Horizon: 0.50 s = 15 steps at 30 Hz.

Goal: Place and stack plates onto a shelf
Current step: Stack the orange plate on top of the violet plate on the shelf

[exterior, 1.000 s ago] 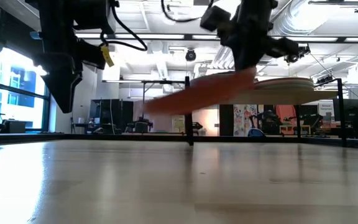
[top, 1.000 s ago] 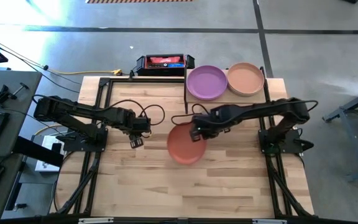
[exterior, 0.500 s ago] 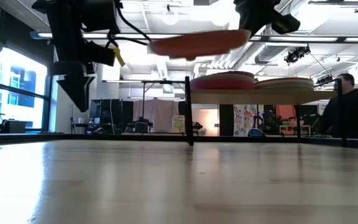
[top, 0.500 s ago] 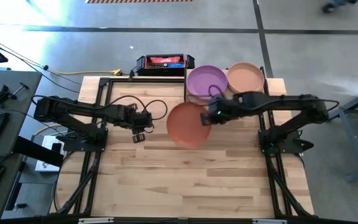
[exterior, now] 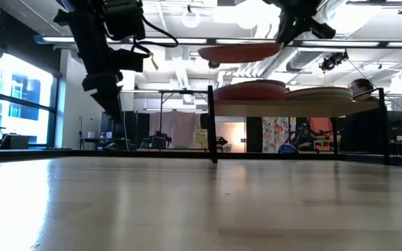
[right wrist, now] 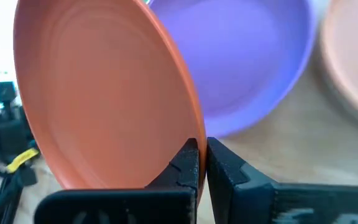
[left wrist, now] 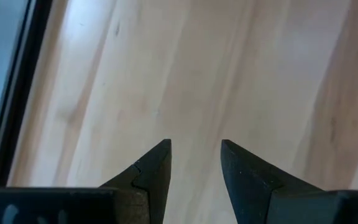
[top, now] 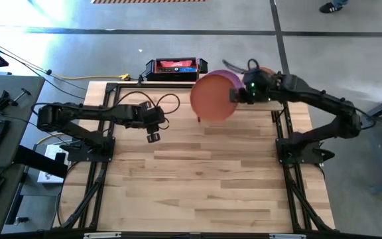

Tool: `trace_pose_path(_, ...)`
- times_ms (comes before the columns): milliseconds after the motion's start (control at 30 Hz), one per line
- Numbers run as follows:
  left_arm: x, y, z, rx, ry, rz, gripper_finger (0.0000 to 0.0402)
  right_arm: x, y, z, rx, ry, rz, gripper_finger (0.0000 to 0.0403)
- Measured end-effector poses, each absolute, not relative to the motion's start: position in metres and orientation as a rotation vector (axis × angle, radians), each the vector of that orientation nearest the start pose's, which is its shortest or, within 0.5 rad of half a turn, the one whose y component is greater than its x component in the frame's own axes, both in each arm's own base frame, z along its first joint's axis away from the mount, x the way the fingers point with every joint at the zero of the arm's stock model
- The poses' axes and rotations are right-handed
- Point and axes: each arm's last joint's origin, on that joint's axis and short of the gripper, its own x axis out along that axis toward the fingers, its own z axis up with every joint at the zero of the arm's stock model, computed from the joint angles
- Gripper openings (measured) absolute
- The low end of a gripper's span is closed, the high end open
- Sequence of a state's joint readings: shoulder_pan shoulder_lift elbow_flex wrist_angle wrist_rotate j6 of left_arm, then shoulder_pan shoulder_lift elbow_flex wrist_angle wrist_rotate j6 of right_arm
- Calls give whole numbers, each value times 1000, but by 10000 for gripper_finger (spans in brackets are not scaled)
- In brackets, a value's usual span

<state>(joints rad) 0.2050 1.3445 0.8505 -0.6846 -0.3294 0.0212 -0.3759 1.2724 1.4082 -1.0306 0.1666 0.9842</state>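
My right gripper [top: 239,95] is shut on a terracotta plate [top: 213,97], held in the air over the shelf's [exterior: 292,106] left end. In the right wrist view the plate [right wrist: 104,93] hangs over a purple plate [right wrist: 247,56], which lies flat on the shelf beside a peach plate [right wrist: 353,62]. The low view shows the terracotta plate [exterior: 239,51] well above the two resting plates. My left gripper [top: 153,136] is open and hovers over bare tabletop left of the shelf, touching nothing; its own view [left wrist: 194,149] shows only wood below. My right gripper pinches the terracotta plate by its rim [right wrist: 194,134], on the side toward the table's right. The fingers [right wrist: 188,158] come slanting down from the right. The plate is lifted clear and close to level, sticking out leftward from the fingers.
A red and black box [top: 174,66] sits just past the table's far edge. Black frame rails [top: 105,93] run along the table's sides. The shelf's black post [exterior: 211,125] stands at its left corner. Open tabletop [top: 197,172] stretches toward the near edge.
My right gripper has risen and carried the terracotta plate from mid-table toward the far edge, ending over the purple plate on the shelf. The plate has gone from tilted to almost level. My left gripper has drifted a little toward the far edge and the right.
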Motion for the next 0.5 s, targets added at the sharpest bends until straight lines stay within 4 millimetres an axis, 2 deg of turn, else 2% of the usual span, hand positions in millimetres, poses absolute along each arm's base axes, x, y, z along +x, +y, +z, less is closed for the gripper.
trace_pose_path(267, 233, 73, 211, 79, 1175, 497, 129, 197, -139, 371, 1020, 556, -1006, 0)
trace_pose_path(500, 233, 82, 212, 56, 1147, 533, 129, 179, -166, 372, 1084, 512, -999, 0)
